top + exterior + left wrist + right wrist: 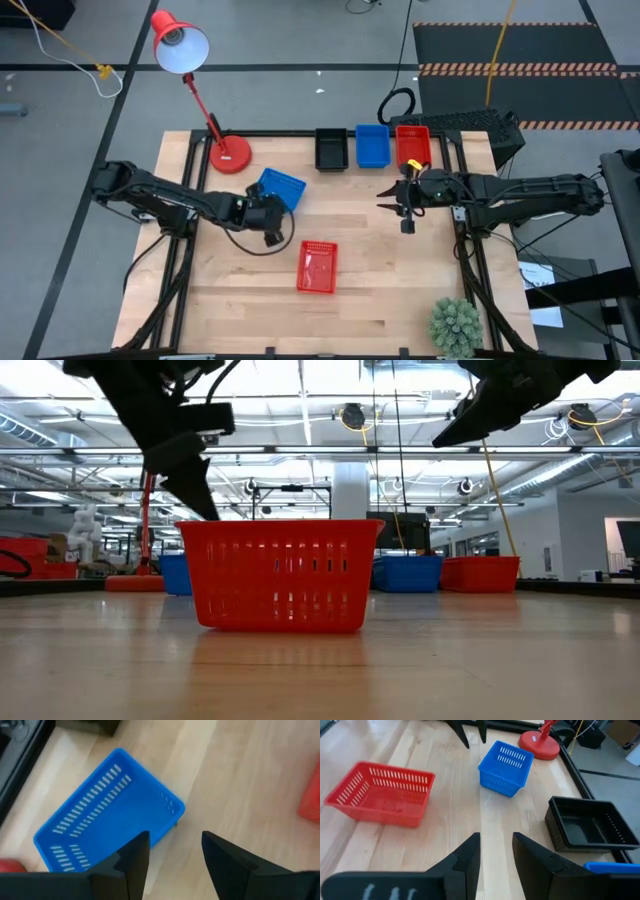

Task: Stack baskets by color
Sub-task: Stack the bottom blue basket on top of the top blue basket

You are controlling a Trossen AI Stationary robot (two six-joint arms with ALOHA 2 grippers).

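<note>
Jaws of the left gripper parted, empty — apparently just beside the blue basket.

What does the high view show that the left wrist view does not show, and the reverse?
Only the high view, in full: the red lamp, a black basket, a blue basket and a red basket in a row at the table's far edge, the loose red basket, the right gripper. Only the left wrist view: the open gap between the left gripper's fingers. Both: the loose blue basket.
</note>
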